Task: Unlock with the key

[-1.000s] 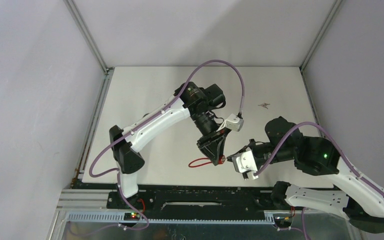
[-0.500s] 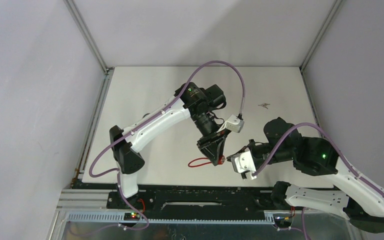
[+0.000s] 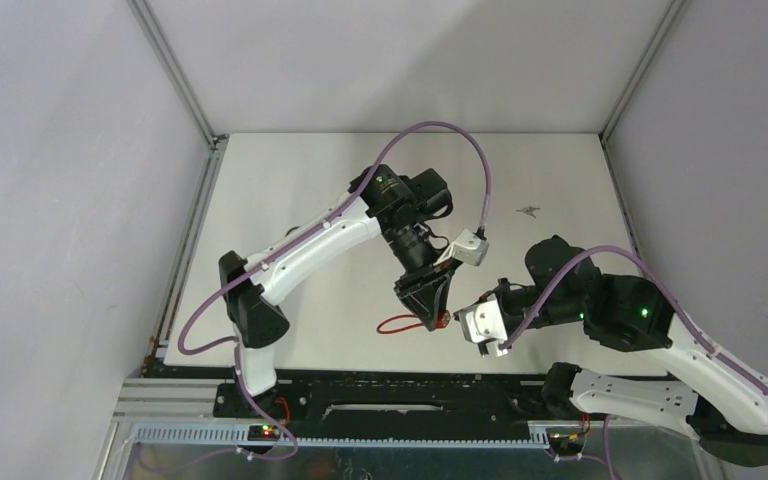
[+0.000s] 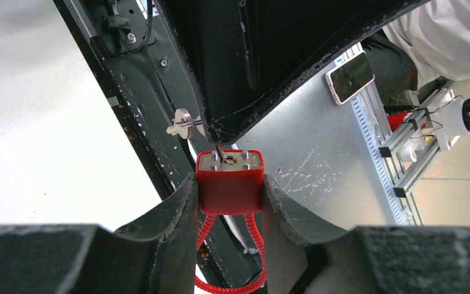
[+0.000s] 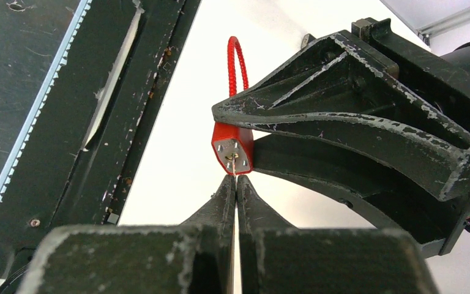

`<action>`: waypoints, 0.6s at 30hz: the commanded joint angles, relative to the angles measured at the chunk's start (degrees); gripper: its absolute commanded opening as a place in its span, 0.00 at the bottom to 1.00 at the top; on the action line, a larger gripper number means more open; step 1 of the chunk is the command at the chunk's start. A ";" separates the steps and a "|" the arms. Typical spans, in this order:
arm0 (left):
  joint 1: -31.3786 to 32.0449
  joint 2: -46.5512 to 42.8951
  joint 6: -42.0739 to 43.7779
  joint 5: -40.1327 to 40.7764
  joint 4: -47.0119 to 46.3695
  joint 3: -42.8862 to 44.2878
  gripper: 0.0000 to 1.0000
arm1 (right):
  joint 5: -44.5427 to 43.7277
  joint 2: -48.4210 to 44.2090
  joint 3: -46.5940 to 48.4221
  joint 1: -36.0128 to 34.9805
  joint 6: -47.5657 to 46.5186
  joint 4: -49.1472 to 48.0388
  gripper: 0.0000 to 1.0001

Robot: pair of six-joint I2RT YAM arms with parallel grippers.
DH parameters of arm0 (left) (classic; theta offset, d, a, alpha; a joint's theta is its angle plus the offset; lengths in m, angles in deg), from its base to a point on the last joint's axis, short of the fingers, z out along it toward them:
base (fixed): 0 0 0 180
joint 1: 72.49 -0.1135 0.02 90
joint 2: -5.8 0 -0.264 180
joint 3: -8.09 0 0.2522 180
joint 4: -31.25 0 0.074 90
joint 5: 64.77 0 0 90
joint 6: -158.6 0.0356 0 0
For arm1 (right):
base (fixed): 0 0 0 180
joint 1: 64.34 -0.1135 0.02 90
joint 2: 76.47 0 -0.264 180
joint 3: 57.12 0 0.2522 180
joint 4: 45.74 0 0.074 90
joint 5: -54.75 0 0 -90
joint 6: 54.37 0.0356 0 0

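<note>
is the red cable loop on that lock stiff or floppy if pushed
Probably springy, not limp: the cable loop holds a smooth arch out of the lock body. Its ribbed coating likely resists slipping. Thin, so probably light and easily swung.

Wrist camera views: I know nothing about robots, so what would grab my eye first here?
First, a small red padlock with a red coiled cable loop, squeezed on both sides by the left gripper. Facing it, the right gripper is pinched shut on a thin silver key whose tip meets the lock's metal keyhole face. Seen from above, this happens near the front edge of the pale table.
</note>
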 commanded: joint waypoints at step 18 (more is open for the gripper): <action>-0.17 -1.34 -0.82 -5.47 0.91 5.34 0.00 | -2.14 0.76 -1.15 -0.54 2.59 -6.71 0.00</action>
